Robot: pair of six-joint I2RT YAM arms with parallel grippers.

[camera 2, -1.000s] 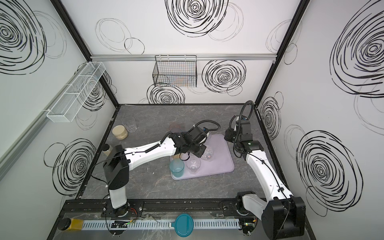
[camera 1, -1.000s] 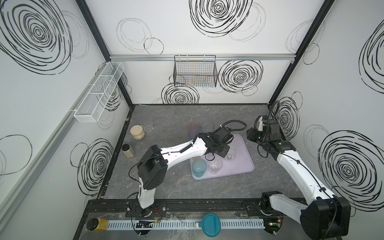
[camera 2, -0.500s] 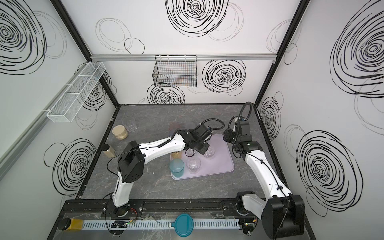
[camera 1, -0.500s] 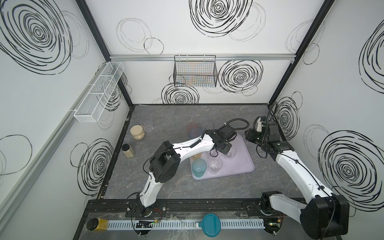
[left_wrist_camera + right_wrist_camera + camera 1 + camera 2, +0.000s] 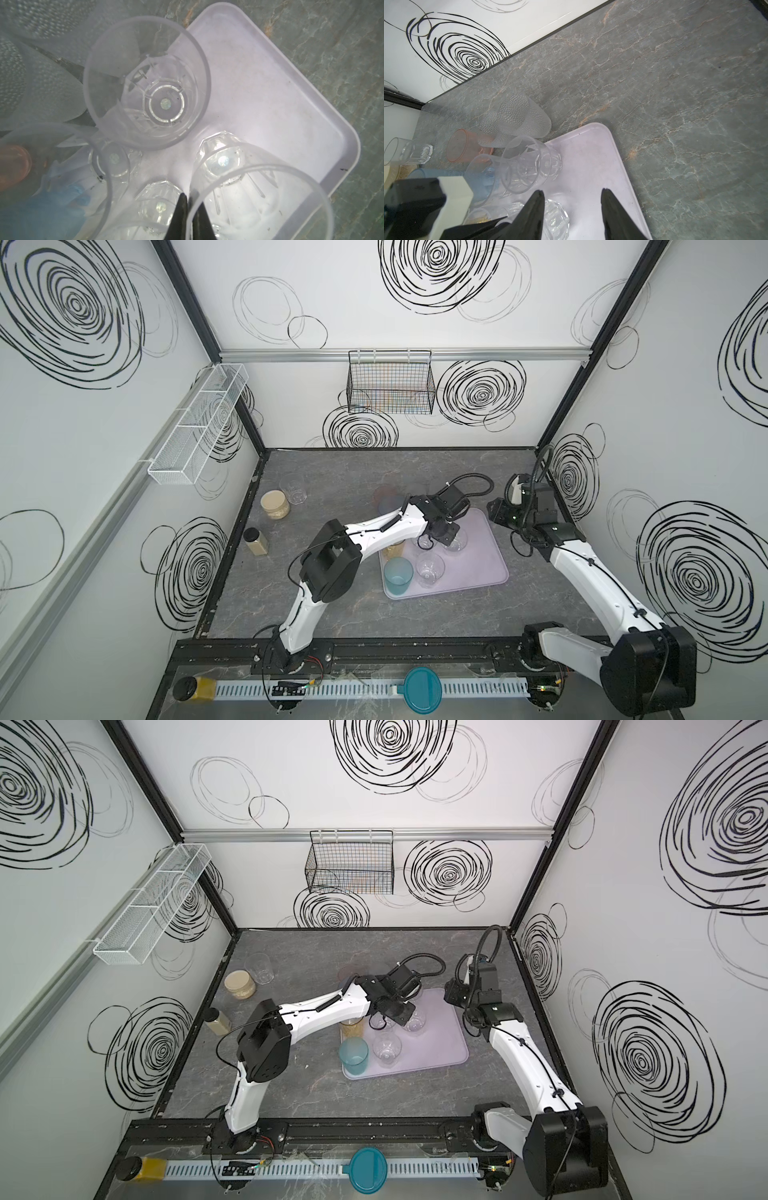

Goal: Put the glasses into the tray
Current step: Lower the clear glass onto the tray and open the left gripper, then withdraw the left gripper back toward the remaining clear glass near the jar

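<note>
A clear glass (image 5: 249,197) hangs near upright, mouth up, base toward the tray (image 5: 270,93) floor; I cannot tell whether it touches. The left gripper (image 5: 189,205) is clamped on its rim wall from above, so the coming move looks like straight down, then release. The right gripper (image 5: 572,192) hovers half open and empty over the tray. The tray holds a teal glass (image 5: 398,576), an amber glass (image 5: 394,549) at its edge and more clear ones. The frosted glasses (image 5: 521,118) and pink glass (image 5: 465,145) sit on the table (image 5: 332,489).

- I can read no text, label, brand or number in any of my views.
- The walls (image 5: 415,323) carry only black scribbled swirls, not letters or signs.
</note>
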